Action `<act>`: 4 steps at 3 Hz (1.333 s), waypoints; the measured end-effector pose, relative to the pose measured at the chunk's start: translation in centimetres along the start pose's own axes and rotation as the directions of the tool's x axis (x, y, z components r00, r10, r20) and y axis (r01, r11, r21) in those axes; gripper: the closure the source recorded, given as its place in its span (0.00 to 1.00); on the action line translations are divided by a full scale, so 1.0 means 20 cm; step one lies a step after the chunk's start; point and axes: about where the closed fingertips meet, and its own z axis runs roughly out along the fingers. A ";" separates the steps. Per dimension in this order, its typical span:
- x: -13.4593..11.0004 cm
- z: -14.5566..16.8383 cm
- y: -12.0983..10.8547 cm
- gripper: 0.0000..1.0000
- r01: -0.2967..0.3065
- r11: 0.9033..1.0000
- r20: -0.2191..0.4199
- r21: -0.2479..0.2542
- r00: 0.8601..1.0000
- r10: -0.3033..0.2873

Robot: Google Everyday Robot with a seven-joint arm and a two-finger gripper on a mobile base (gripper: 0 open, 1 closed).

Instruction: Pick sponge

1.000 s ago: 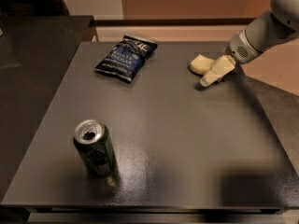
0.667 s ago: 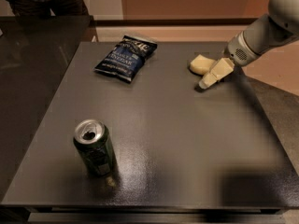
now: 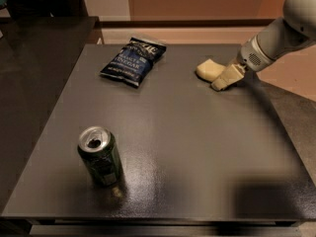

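Observation:
The sponge (image 3: 208, 69) is a small pale yellow block lying on the dark table (image 3: 197, 147) at the far right. My gripper (image 3: 221, 82) reaches in from the right on a white arm. Its cream fingers (image 3: 228, 76) point down-left and sit right beside the sponge, on its right side, close to the table top. The sponge lies flat on the table.
A dark blue chip bag (image 3: 132, 59) lies at the far middle of the table. A green drink can (image 3: 100, 155) stands upright at the near left. A darker counter (image 3: 34, 58) adjoins the table on the left.
The gripper and sponge stand much as before; the gripper has shifted only slightly beside the sponge. The can and bag have not moved.

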 end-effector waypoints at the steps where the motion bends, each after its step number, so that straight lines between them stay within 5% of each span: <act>1: -0.01 -0.01 -0.01 0.64 -0.003 1.000 0.010 0.000 1.000 0.003; 2: -0.05 -0.05 0.00 0.88 0.003 1.000 0.031 0.002 1.000 -0.003; 3: -0.13 -0.15 0.02 1.00 0.029 1.000 0.055 0.009 0.998 -0.030; 4: -0.24 -0.30 0.06 1.00 0.085 0.996 0.077 0.018 0.993 -0.086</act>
